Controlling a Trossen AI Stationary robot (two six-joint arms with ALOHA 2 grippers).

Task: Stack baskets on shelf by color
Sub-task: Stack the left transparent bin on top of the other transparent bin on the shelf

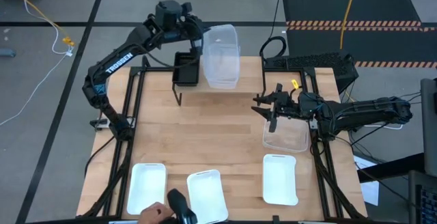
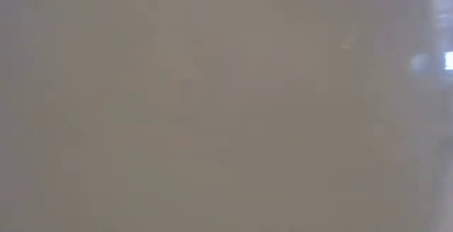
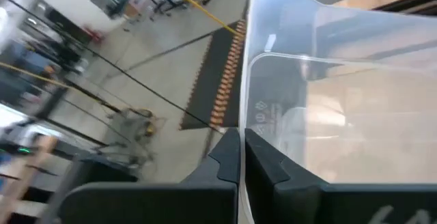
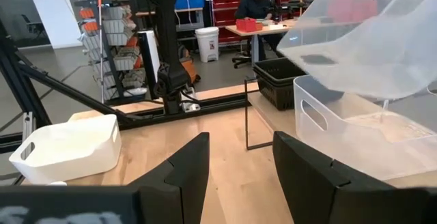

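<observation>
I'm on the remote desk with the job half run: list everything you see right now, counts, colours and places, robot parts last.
White baskets: three, opaque white, in a row along the near table edge.
Clear baskets: three see-through; one on the shelf, one held tilted above it, one on the table's right side.
Black baskets: a black stack, count unclear, on the shelf left of the clear ones.
Shelf: one, light wood on black legs, at the far table edge.
Person: a hand at the near edge; another person seated in the room behind.
Left gripper: fingers shut on the held clear basket's rim.
Right gripper: fingers open, over the right-side clear basket.
</observation>
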